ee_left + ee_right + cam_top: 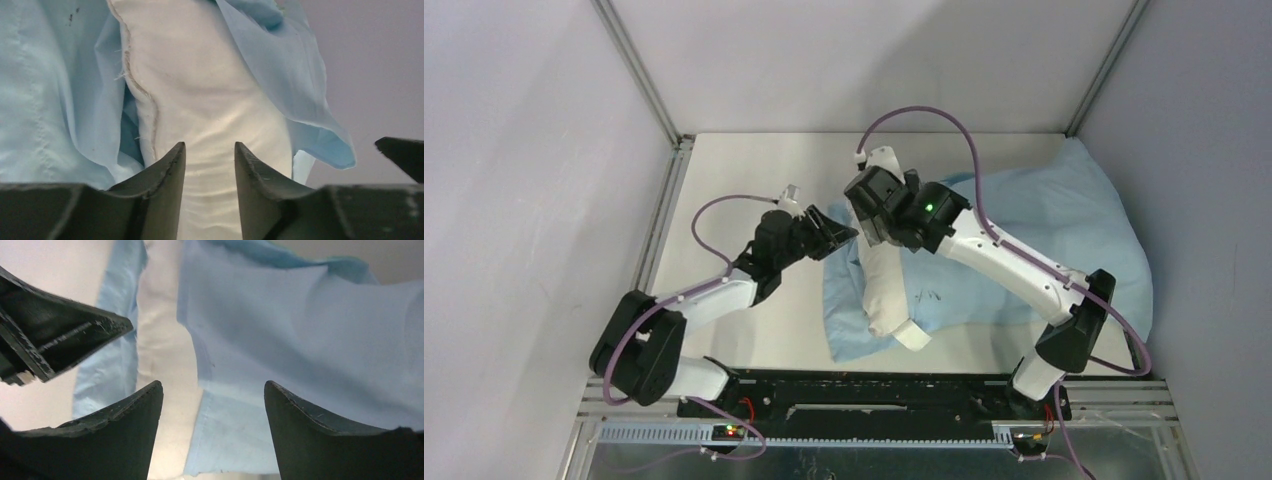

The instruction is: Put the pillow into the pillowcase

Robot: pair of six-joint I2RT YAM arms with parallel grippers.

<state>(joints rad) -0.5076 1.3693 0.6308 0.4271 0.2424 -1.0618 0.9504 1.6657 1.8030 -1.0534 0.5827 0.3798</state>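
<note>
The cream pillow (884,290) lies partly inside the light blue pillowcase (1064,230), and its near end with a white tag (914,337) sticks out at the case's left opening. My left gripper (840,236) is at the pillow's far-left end. In the left wrist view its jaws (209,145) are partly closed with creased pillow fabric (200,90) between them and blue case cloth (55,100) on both sides. My right gripper (866,230) hovers close by and is open (213,385) over the case's hemmed edge (300,340) and a strip of pillow (165,340).
The white table (754,170) is walled by grey panels left, back and right. The case bunches against the right wall. The two grippers are very close: a left finger shows in the right wrist view (65,340), and a right finger in the left wrist view (405,156).
</note>
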